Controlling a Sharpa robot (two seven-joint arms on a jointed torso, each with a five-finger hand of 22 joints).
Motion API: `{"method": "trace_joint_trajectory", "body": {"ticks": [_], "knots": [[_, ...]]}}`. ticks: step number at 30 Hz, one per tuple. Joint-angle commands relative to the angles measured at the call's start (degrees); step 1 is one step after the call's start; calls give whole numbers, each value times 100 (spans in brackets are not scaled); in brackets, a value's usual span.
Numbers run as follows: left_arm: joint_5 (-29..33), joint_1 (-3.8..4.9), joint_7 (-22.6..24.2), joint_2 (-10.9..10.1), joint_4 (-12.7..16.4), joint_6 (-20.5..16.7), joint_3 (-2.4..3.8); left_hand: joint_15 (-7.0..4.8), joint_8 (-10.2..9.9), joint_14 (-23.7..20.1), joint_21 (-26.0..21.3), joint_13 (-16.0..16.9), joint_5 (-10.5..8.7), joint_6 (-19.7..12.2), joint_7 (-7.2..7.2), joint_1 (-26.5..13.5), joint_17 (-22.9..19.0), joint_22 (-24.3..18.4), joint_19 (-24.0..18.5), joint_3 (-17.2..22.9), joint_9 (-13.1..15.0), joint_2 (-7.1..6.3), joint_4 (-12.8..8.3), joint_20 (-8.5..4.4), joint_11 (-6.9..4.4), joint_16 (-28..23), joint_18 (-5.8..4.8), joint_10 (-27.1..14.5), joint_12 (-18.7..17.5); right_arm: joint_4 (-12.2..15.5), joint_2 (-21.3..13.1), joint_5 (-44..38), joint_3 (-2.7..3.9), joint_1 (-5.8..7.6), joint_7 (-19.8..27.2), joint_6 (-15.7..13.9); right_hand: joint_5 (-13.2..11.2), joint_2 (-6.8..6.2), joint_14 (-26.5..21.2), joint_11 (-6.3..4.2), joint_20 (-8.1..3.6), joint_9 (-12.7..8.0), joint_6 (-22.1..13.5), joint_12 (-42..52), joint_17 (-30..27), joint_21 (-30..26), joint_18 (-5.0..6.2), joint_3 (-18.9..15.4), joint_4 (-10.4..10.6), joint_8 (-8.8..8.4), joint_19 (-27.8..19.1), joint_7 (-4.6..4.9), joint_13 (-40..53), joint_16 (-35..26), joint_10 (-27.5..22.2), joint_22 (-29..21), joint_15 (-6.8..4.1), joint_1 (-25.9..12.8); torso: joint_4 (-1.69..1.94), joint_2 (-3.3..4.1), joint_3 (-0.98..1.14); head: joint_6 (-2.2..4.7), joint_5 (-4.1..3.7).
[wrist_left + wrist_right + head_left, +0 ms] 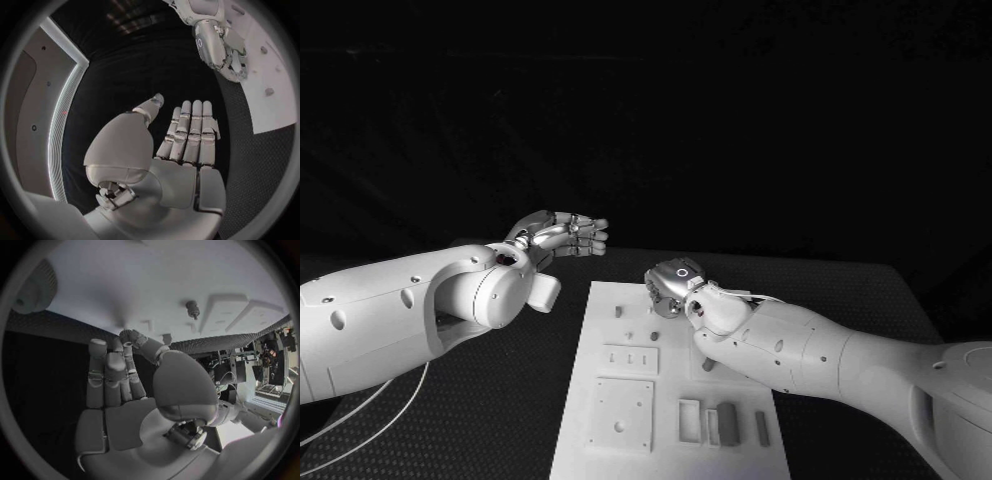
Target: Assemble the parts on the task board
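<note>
The white task board (668,455) lies in the middle of the black table. Small grey parts stand on it, among them a peg (620,311) near its far end and a long block (726,422) near its front. My right hand (675,285) hovers over the board's far end, fingers pointing down at it and holding nothing. In the right wrist view its fingers (106,372) lie fairly straight, close to the board (125,285), where a small peg (192,307) stands. My left hand (567,236) is raised left of the board's far end, fingers (190,132) straight, palm empty.
Two raised square plates (620,412) sit on the board's left half. A white cable (365,415) curves over the table at the near left. Black matting lies on both sides of the board.
</note>
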Motion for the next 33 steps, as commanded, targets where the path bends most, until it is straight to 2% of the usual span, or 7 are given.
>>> {"method": "trace_joint_trajectory", "body": {"ticks": [1,9,13,19,20,25,33], "knots": [[-2,15,86,-4,17,-13,6,30,-21,12,-19,9,32,8,11,-60,7,-7,15,9,-7,-5,-30,17,4,-32,-35,27,-32,3,12,-87,-5,-7,1,-32,29,-24,-36,-76,-24,3,50,10,5,39,304,41,-6,27,6,-1,-1,33,298,128,21,43,3,11,-4,-12,6],[-2,20,77,-6,23,-3,6,32,-24,12,-22,11,32,7,13,-74,10,-7,15,17,-9,-9,-40,18,6,-37,-36,28,-40,-23,19,-6,-6,-7,36,41,29,-37,-44,-70,-20,-3,39,-5,0,43,304,53,-5,17,-7,4,-7,35,292,126,27,38,-1,12,-6,1,-6],[-2,20,73,-3,17,-3,6,34,-26,11,-24,12,32,5,15,-82,12,-6,15,21,-10,-12,-46,18,7,-41,-36,27,-46,-79,38,125,-11,-6,72,29,29,-76,-93,-26,-3,-32,-62,-90,-46,15,304,91,-5,-44,-85,43,-42,-17,202,110,69,29,0,11,-5,-1,-3],[-2,23,71,-12,20,-6,6,35,-29,10,-27,13,32,4,17,-92,14,-6,14,29,-11,-14,-56,19,8,-46,-37,26,-52,-129,31,298,-17,-4,76,-133,28,-370,-134,209,31,-137,-603,-473,-173,-67,304,100,-4,-319,-217,269,-236,-133,-371,86,300,79,-5,12,-9,1,-6],[-2,24,70,-15,20,-6,6,35,-30,10,-27,13,32,3,18,-93,14,-6,14,29,-12,-14,-57,19,8,-47,-37,26,-53,-131,31,309,-17,-4,74,-161,28,-423,-142,231,42,-145,-666,-513,-191,-80,304,93,-4,-346,-230,284,-266,-150,-449,81,321,82,-7,13,-9,3,-6],[-2,28,67,-27,21,-5,6,36,-32,9,-29,14,32,1,20,-102,16,-6,13,35,-13,-18,-64,20,10,-51,-37,26,-59,-130,21,360,-19,1,89,-294,27,-602,-204,273,102,-149,-846,-528,-289,-171,301,78,6,-402,-310,291,-376,-263,-705,47,364,79,-10,13,-8,7,-17],[-2,35,67,-51,16,-5,6,37,-35,9,-31,16,32,0,21,-112,18,-6,13,42,-14,-18,-72,21,10,-55,-37,27,-65,-36,-38,458,-18,42,150,-435,28,-643,-190,281,120,-132,-875,-510,-328,-196,304,81,12,-392,-302,293,-410,-290,-744,35,371,79,-10,16,-7,13,-27]]}}
